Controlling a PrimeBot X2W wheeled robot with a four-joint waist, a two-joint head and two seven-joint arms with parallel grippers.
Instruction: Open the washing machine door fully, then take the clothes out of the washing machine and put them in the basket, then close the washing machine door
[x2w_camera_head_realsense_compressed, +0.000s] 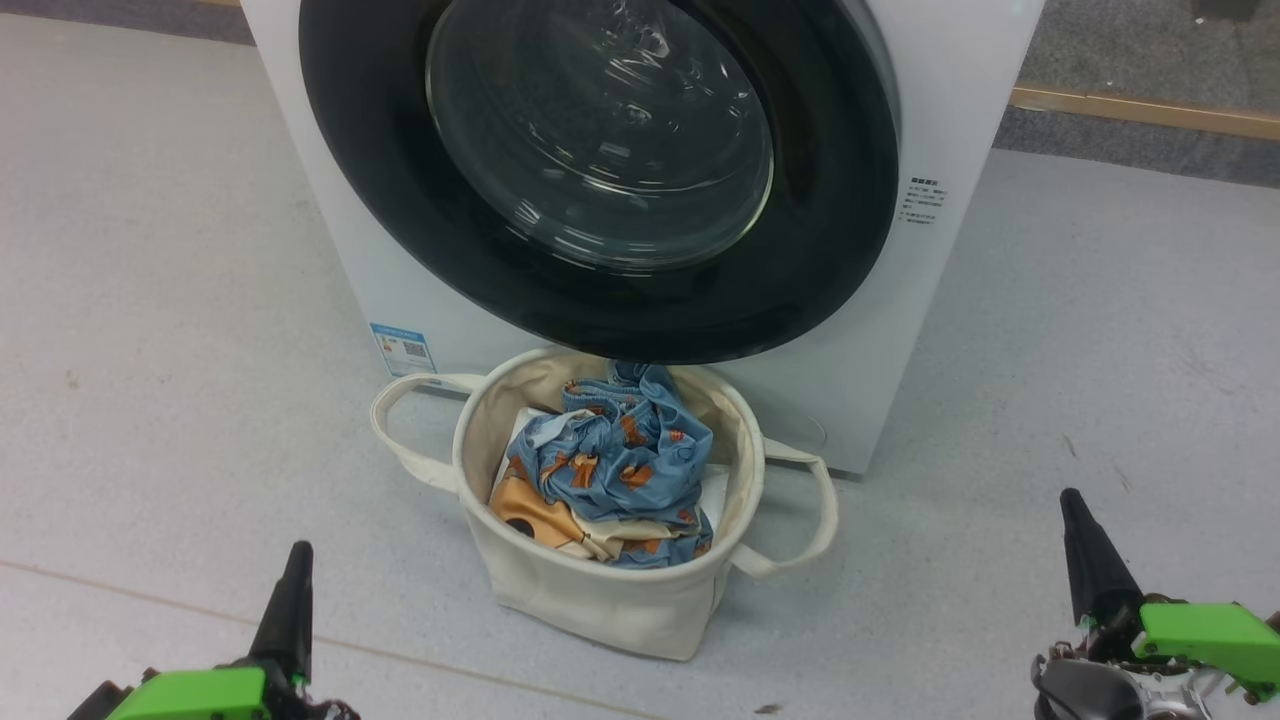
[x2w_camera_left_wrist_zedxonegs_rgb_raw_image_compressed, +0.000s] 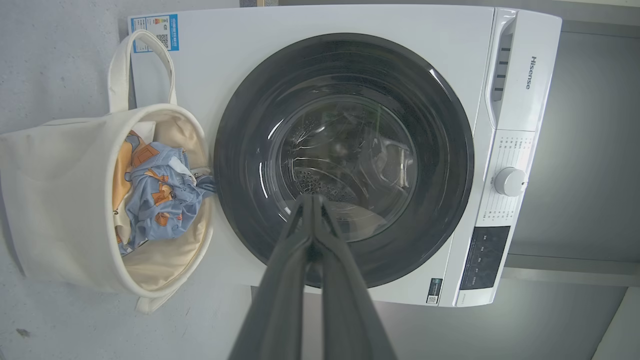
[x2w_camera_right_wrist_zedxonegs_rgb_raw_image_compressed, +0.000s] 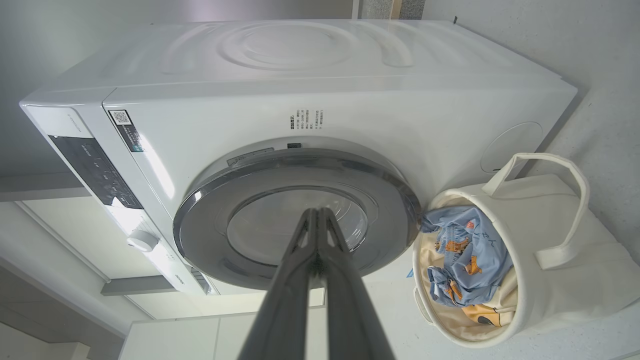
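Observation:
The washing machine (x2w_camera_head_realsense_compressed: 960, 120) stands white in front of me. Its door (x2w_camera_head_realsense_compressed: 600, 140), black-rimmed with a glass bowl, lies flat against the front. Just below it on the floor sits the cream basket (x2w_camera_head_realsense_compressed: 600, 600). It holds the clothes (x2w_camera_head_realsense_compressed: 620, 460), a blue printed garment on top of a cream and orange one. My left gripper (x2w_camera_head_realsense_compressed: 297, 560) is low at the left, short of the basket, shut and holding nothing. My right gripper (x2w_camera_head_realsense_compressed: 1072, 505) is low at the right, likewise shut and bare. The left wrist view has the shut left gripper (x2w_camera_left_wrist_zedxonegs_rgb_raw_image_compressed: 312, 198) pointing at the door (x2w_camera_left_wrist_zedxonegs_rgb_raw_image_compressed: 345, 155). The right wrist view has the shut right gripper (x2w_camera_right_wrist_zedxonegs_rgb_raw_image_compressed: 317, 212) before the door (x2w_camera_right_wrist_zedxonegs_rgb_raw_image_compressed: 240, 235).
Grey floor spreads on both sides of the basket, with a thin seam (x2w_camera_head_realsense_compressed: 150, 598) crossing near my left gripper. A wooden strip (x2w_camera_head_realsense_compressed: 1140, 108) runs along the back right. The machine's dial (x2w_camera_left_wrist_zedxonegs_rgb_raw_image_compressed: 509, 181) and dark control panel (x2w_camera_left_wrist_zedxonegs_rgb_raw_image_compressed: 482, 262) sit beside the door.

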